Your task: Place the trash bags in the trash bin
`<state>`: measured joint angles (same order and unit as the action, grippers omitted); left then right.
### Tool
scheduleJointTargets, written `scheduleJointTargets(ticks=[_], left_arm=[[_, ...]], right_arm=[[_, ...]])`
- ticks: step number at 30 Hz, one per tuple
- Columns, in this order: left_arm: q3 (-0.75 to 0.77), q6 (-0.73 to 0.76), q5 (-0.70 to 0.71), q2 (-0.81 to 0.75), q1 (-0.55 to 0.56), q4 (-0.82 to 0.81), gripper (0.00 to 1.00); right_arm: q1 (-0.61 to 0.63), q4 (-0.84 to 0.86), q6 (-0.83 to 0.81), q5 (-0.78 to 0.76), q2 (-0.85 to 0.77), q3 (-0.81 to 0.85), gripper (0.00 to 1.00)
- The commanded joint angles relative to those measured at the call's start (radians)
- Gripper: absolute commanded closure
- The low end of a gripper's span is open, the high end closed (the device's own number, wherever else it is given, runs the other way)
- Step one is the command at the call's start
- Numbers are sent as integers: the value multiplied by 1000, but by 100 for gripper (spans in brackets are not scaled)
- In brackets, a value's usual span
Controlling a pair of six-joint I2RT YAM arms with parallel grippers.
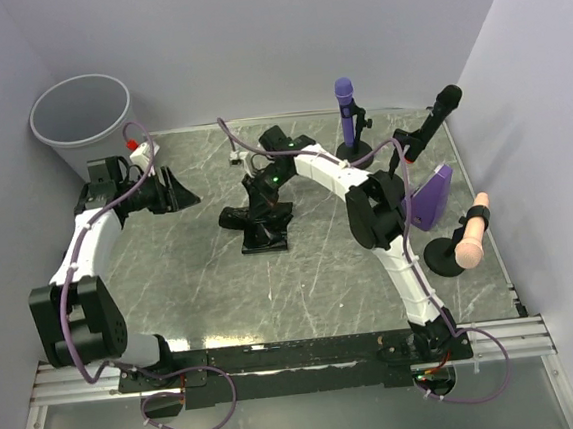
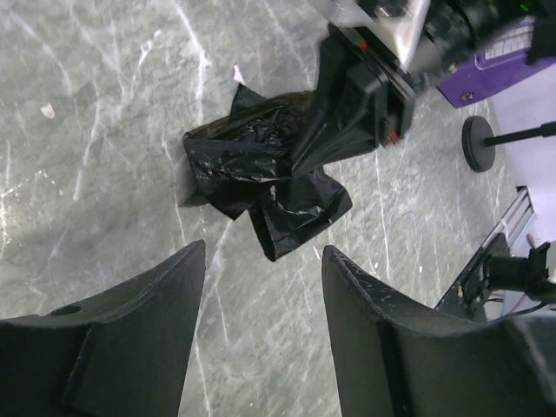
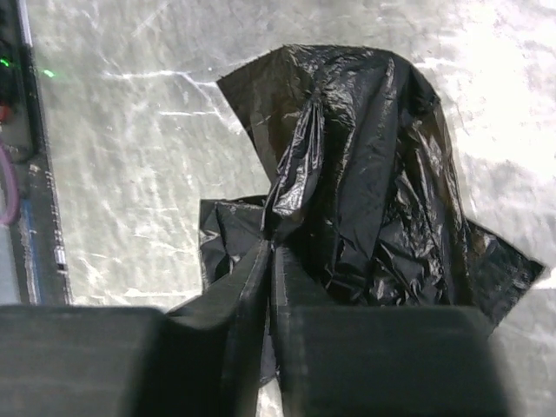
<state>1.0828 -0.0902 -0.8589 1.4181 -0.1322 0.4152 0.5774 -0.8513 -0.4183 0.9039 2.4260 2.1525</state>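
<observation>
The light grey round trash bin point(image 1: 82, 117) stands at the far left corner, off the table's edge. Black trash bags point(image 1: 258, 229) lie crumpled mid-table; they also show in the left wrist view point(image 2: 252, 165) and the right wrist view point(image 3: 382, 174). My right gripper point(image 1: 263, 201) is shut on a pulled-up fold of the top bag, its fingertips pinched together point(image 3: 272, 248); the rest of the bag still rests on the table. My left gripper point(image 1: 184, 194) is open and empty point(image 2: 261, 261), between the bin and the bags, pointing at the bags.
A purple microphone point(image 1: 344, 99), a black microphone point(image 1: 443, 105) and a beige microphone point(image 1: 472, 238) stand on round bases at the right. A purple box point(image 1: 434, 197) leans beside them. White walls enclose the table on the left, back and right.
</observation>
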Motion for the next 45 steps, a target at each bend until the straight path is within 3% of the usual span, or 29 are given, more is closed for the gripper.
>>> scheduleJointTargets(ticks=[1,8,13,17,20,25,27,29,33,34,39,45], left_arm=[[46,-49,-28,56,-1,-50,40],[62,-112,-57,136,-1,-96,38],[115,-195,-107,208,-1,-112,32],[228,-233,-225,287,-1,-43,30],[288,-255,-291,312,-1,-41,28],[241,-514,-431,268,-15,-353,24],[238,-566,-462,269,-11,-407,24],[290,-477,-460,286,0,-298,24],[448,-41,-355,353,48,243,24],[457,5,-329,363,60,290,24],[428,1,-275,397,86,335,22],[479,59,-379,415,126,394,23]], right_arm=[[12,8,-31,-63,-14,35,100],[12,-54,-299,-42,-244,-16,100],[41,-26,-578,-16,-478,-157,100],[100,-182,-805,-59,-508,-94,100],[127,-161,-888,-123,-536,-123,100],[142,-216,-953,-158,-509,-65,100],[147,-213,-939,-157,-512,-63,100],[148,-195,-926,-154,-522,-86,100],[150,-178,-915,-157,-539,-118,100],[153,-175,-913,-158,-541,-124,100],[162,-163,-921,-163,-565,-158,100],[167,-178,-918,-160,-568,-158,100]])
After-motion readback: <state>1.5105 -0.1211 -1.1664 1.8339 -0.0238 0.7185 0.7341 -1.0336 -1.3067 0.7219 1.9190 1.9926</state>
